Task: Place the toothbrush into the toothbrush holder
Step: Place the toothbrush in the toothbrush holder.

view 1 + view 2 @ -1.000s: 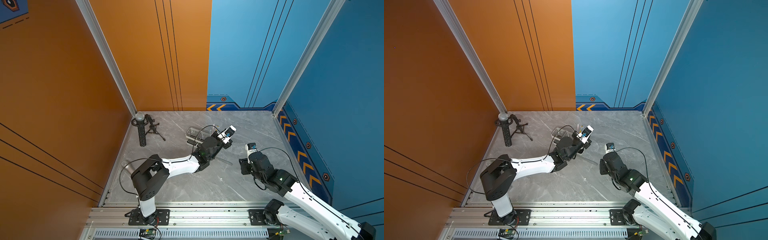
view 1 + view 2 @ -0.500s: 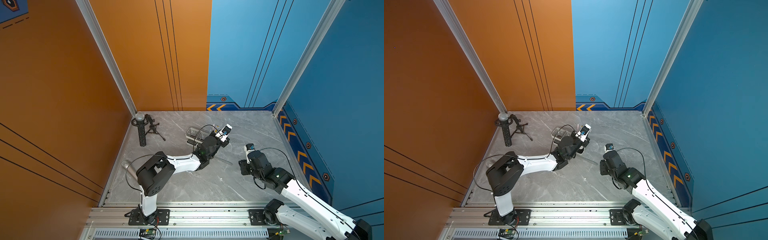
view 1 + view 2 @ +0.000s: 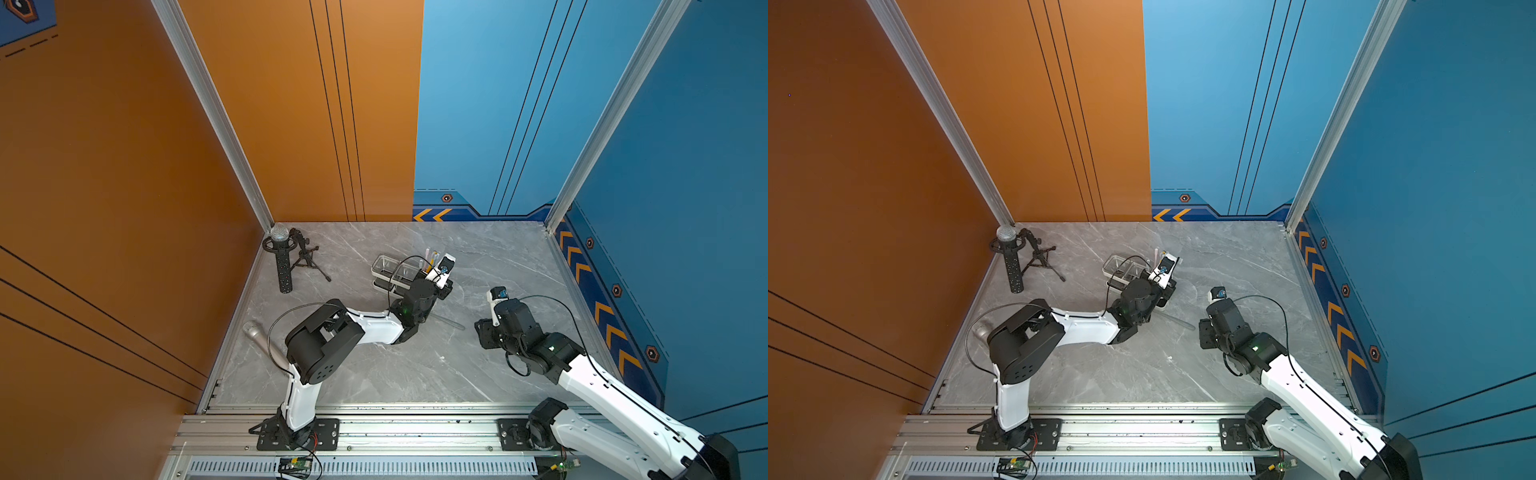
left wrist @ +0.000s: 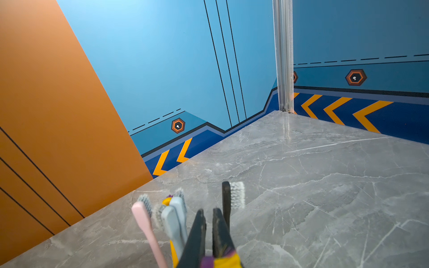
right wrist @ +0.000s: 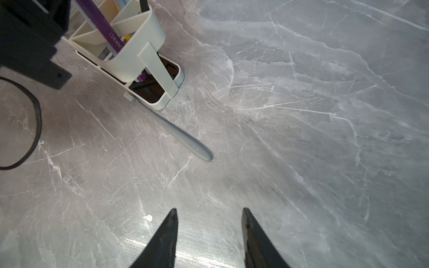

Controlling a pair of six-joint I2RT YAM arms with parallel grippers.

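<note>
The white toothbrush holder (image 5: pixel 137 55) stands mid-table, its clear cups (image 3: pixel 395 270) (image 3: pixel 1121 266) showing in both top views. My left gripper (image 4: pixel 209 211) is directly over it, shut on a purple toothbrush (image 5: pixel 104 25) whose handle runs down into the divided compartment. Pink (image 4: pixel 144 222), pale blue (image 4: pixel 176 215) and black (image 4: pixel 228 197) brushes stand there too. A grey toothbrush (image 5: pixel 176 132) (image 3: pixel 446 322) lies flat on the table, its head against the holder's base. My right gripper (image 5: pixel 209 209) is open and empty above the table, a short way from that handle's end.
A black microphone stand with a microphone (image 3: pixel 282 262) and a small tripod (image 3: pixel 309 262) stand in the far left corner. A silver microphone (image 3: pixel 262 340) lies along the left edge. The left arm's black cable (image 5: pixel 34 130) loops low near the holder.
The left wrist has shifted slightly left over the holder, and its elbow has swung in toward the middle of the table. The right arm has barely moved, and its jaws have spread wider.
</note>
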